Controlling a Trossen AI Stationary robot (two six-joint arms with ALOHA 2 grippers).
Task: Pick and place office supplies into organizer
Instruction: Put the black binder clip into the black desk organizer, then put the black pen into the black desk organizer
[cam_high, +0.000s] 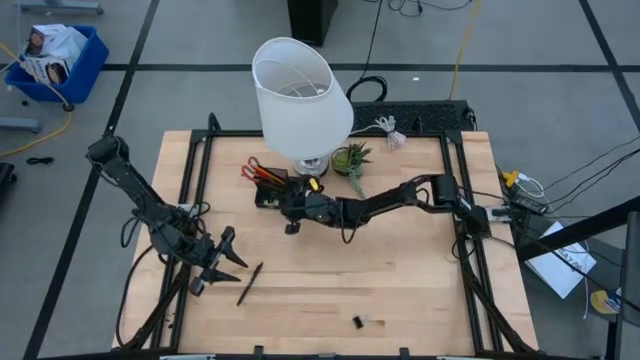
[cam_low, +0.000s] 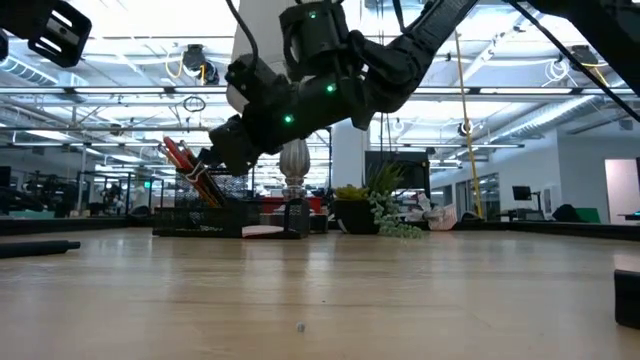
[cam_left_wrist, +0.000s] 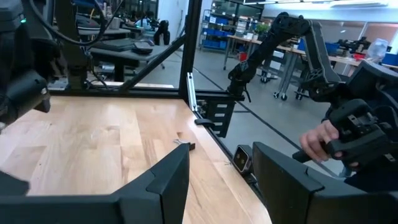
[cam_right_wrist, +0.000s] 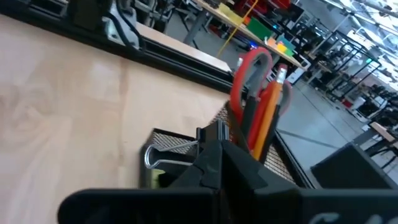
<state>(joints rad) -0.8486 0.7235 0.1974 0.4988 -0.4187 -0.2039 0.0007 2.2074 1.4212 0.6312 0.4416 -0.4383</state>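
A: Where was the right gripper (cam_right_wrist: 214, 155)?
B: Over the organizer (cam_high: 270, 192), pinched tight on a clip (cam_right_wrist: 180, 152).
A: The left gripper (cam_high: 222, 262)?
B: Parted, empty, a pen (cam_high: 250, 284) just beside it.

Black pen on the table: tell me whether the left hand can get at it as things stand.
Probably yes. The left hand hangs open just beside the black pen, which lies alone on bare table. The right hand is away at the organizer.
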